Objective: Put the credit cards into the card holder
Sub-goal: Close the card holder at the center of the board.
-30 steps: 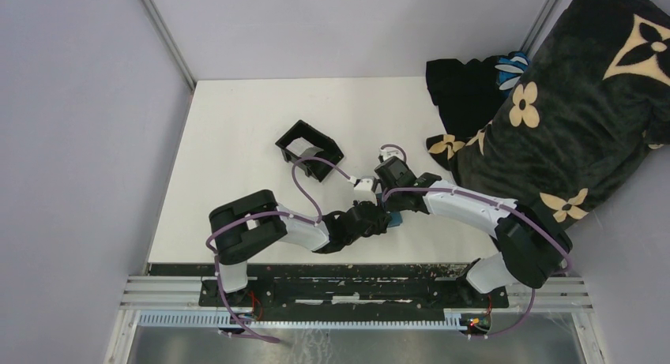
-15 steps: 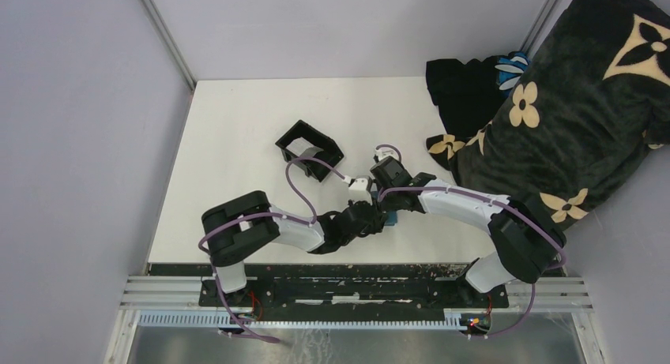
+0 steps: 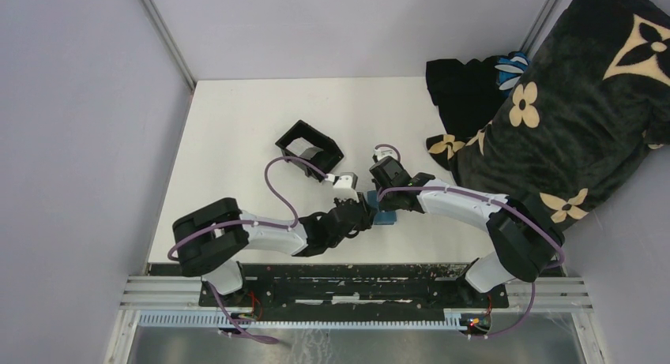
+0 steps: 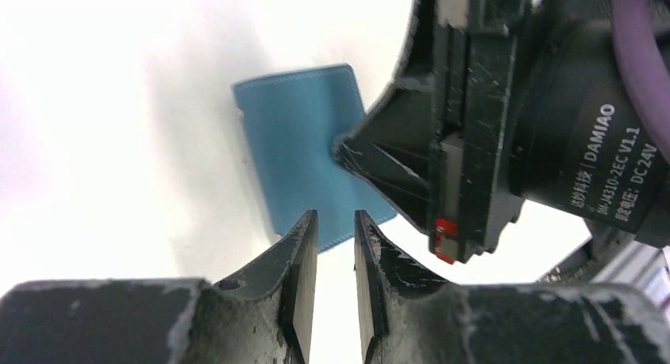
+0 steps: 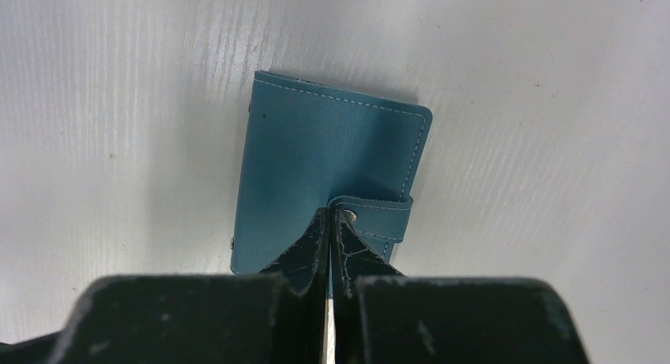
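Teal-blue card holder [image 5: 316, 166] lies closed and flat on the white desk [image 3: 237, 135], close to its near edge and right of the middle. The right gripper [image 5: 330, 222] has its fingers pressed together, tips on the cover beside the snap tab [image 5: 381, 218]. The left gripper [image 4: 336, 223] sits at the holder's edge, jaws slightly apart, gripping nothing.

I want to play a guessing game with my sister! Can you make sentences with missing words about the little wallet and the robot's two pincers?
1. The card holder lying on the white table is ____ in colour.
2. The right pincer has its jaws ____, with its tips down on the card holder.
3. The left pincer, slightly open beside the card holder, grips ____.

Missing words: blue; shut; nothing.
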`<state>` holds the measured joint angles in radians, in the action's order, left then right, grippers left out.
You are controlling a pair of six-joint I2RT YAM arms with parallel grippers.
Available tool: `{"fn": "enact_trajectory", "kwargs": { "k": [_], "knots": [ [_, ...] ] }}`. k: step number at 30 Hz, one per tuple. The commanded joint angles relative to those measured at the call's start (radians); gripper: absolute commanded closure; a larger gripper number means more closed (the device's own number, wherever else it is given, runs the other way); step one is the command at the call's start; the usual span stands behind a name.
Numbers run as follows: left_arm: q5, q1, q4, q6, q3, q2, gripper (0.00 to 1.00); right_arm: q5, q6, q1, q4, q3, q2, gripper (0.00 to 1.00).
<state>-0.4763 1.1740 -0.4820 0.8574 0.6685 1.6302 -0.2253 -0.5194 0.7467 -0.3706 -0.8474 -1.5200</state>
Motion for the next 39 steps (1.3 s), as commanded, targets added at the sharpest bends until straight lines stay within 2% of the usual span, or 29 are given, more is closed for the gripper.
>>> {"fn": "enact_trajectory", "kwargs": {
  "k": [1,15,25,39],
  "knots": [
    [-0.170,-0.003,0.002,-0.035,-0.044,-0.055,0.69,0.000,-0.008,0.008,0.011,-0.015,-0.022,0.99],
    [-0.132,-0.026,-0.157,-0.093,-0.023,0.095,0.68,-0.014,-0.002,0.007,-0.001,-0.034,-0.018,0.99],
    [-0.155,-0.027,-0.114,-0.124,0.044,0.130,0.67,-0.012,-0.007,0.001,-0.003,-0.041,-0.025,0.99],
    [-0.200,-0.028,-0.011,-0.178,0.139,0.185,0.67,0.132,-0.022,-0.107,0.074,0.007,-0.040,0.99]
  ]
}}
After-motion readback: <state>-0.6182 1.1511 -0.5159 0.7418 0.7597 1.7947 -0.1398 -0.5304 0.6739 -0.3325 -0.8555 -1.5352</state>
